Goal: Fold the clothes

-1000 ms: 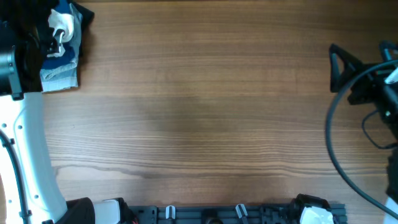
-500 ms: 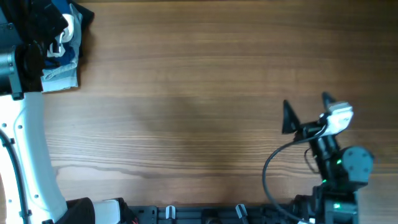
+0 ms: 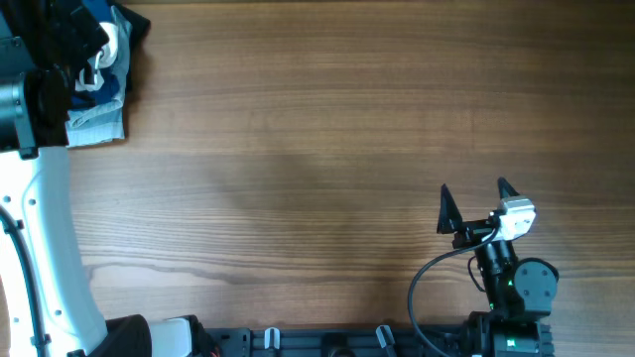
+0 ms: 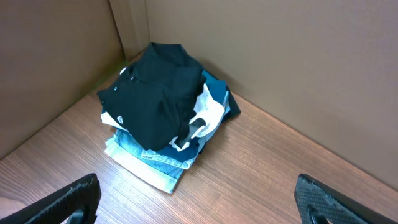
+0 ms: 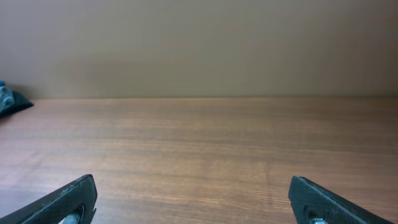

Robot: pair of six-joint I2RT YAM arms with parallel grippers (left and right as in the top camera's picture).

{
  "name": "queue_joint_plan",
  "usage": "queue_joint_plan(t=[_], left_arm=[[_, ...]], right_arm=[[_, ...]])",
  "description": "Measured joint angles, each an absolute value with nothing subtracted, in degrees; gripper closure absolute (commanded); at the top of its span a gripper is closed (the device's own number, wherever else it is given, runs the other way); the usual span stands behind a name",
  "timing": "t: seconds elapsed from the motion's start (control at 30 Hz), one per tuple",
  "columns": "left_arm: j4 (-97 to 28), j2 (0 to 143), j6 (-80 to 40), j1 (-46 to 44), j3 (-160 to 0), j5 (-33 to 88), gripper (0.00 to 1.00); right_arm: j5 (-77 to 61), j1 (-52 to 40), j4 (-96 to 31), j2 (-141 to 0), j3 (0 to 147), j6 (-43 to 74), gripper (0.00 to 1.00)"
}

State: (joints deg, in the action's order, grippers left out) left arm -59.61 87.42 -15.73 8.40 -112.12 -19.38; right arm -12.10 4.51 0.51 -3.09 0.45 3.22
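The clothes, a black garment (image 4: 158,93), lie crumpled on top of a small pile in the table's far left corner. In the overhead view the pile (image 3: 99,114) shows partly under my left arm. My left gripper (image 4: 196,186) is open and empty, and hangs in front of and above the pile without touching it. My right gripper (image 3: 473,188) is open and empty over bare wood at the front right, far from the pile. Its wrist view shows only table between the fingers (image 5: 74,196).
Under the black garment lie a white piece (image 4: 208,112), a teal piece (image 4: 219,93) and a light blue folded garment (image 4: 152,165). Brown walls (image 4: 280,56) meet behind the pile. The arm bases and a black rail (image 3: 327,342) line the front edge.
My right arm has swung from the table's right edge down to the front right, its gripper still open. The left arm shifted slightly over the pile.
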Motion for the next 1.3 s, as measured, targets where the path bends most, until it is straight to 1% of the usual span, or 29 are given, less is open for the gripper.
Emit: queue_joint_plan(t=[0.33,1.3], left_arm=[[-59.64,87.42,-15.73,8.4,-112.12,-19.38,0.0],[-59.81,87.42,-15.73,8.4,-112.12,-19.38,0.0]], right_arm=[[-4.99,4.51,0.21,-1.1,0.45,3.42,0.0],[-4.38,4.51,0.08,-1.1,0.45,3.42,0.0]])
